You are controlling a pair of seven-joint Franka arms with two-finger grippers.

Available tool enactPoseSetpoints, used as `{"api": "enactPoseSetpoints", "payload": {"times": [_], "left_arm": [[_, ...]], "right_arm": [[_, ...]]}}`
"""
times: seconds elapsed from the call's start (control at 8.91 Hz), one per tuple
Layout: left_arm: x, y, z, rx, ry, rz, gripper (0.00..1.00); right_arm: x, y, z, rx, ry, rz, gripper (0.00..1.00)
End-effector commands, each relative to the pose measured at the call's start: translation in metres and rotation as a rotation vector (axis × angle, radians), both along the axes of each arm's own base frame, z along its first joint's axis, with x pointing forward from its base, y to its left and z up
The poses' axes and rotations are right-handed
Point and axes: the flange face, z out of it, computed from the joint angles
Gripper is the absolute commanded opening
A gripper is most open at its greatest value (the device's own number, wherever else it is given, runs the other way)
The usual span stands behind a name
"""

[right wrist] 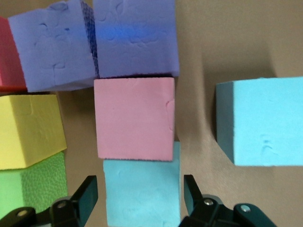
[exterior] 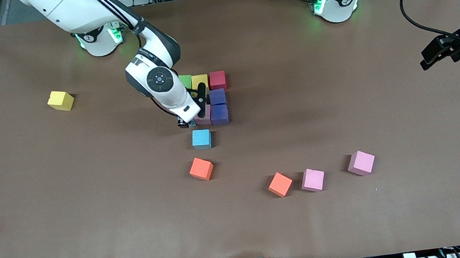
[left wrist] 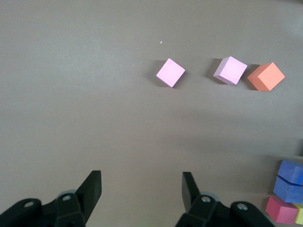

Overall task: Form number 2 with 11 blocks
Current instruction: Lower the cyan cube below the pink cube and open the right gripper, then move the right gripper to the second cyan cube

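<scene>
Right gripper (right wrist: 137, 196) sat open around a light blue block (right wrist: 142, 191) beside the pink block (right wrist: 134, 118) — squishy, light foam, best pinched across flat sides. Left gripper (left wrist: 142, 189) waited, open.

- Your blocks look like matt foam; the purple block (right wrist: 135, 35) and the pink block (right wrist: 134, 118) show dents and fine pitting.
- The green block (right wrist: 31, 191) has a grainy face.
- Your table (exterior: 343, 109) wears a smooth, matt brown sheet.
- The arm shells are glossy white plastic.
</scene>
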Motion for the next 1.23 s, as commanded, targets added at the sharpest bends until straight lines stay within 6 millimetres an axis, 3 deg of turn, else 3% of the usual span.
{"api": "enactPoseSetpoints", "payload": {"times": [0.0, 0.45, 0.67, 0.9, 1.12], "left_arm": [[0.001, 0.0, 0.005, -0.024, -0.008, 0.017, 0.77], [0.002, -0.003, 0.005, -0.027, -0.008, 0.014, 0.77], [0.001, -0.002, 0.005, -0.026, -0.009, 0.015, 0.77], [0.002, -0.002, 0.004, -0.026, -0.006, 0.015, 0.77], [0.002, -0.001, 0.005, -0.026, -0.009, 0.017, 0.77]], "right_arm": [[0.004, 0.002, 0.021, -0.031, 0.005, 0.005, 0.82], [0.029, 0.003, 0.067, -0.031, -0.027, -0.042, 0.81], [0.047, -0.002, 0.086, -0.017, -0.058, -0.177, 0.81], [0.061, -0.002, 0.1, -0.009, -0.087, -0.411, 0.81], [0.069, -0.009, 0.104, -0.036, -0.078, -0.807, 0.82]]}}
